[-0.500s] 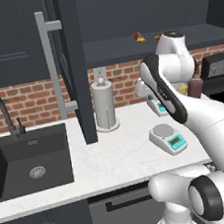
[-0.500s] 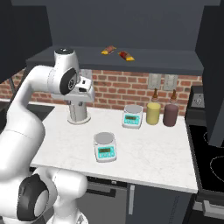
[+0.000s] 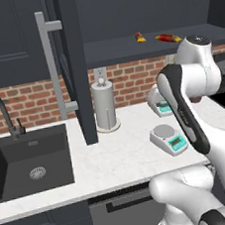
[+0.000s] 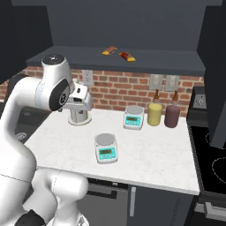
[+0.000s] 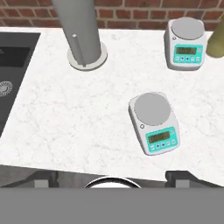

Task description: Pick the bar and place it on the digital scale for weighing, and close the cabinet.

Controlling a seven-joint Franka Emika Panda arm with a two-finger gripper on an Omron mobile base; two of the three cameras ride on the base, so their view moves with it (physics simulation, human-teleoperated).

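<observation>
Left base view. The dark charcoal wall cabinet [image 3: 73,64] stands open; its panelled door swings out toward the room, edge-on, with the long silver bar handle [image 3: 54,66] facing the sink side. That open door is what leaves the shelf reachable. On the shelf lie two small wrapped items: the slim dark red-brown bar with an orange-yellow end [image 3: 168,38] to the right, and a stubbier red-and-yellow item [image 3: 138,36] just left of it, apart from it. Below, on the white marbled counter [image 3: 115,159], a small white-grey digital scale with a round silver pan and teal display [image 3: 168,138] sits near the front edge, pan bare. A second look-alike scale [image 3: 159,104] stands further back, partly behind the white arm. A grey paper-towel holder [image 3: 104,107] stands by the brick wall, a black sink [image 3: 31,164] to the left.

Right base view. The bar [image 4: 127,56] lies on the shelf, well above both scales, untouched. The nearer scale [image 4: 106,148] is in open counter, which I judge makes it the easy target. A yellow canister [image 4: 154,114] and a dark maroon one [image 4: 172,116] stand beside the rear scale.

Hand view. The camera looks down at the counter; the gripper [image 5: 111,177] shows two dark tips set far apart with nothing between them, so wide and empty. It hangs back toward the counter's front edge, with the near scale [image 5: 154,121] ahead and to the right, not yet aimed up at the shelf.
</observation>
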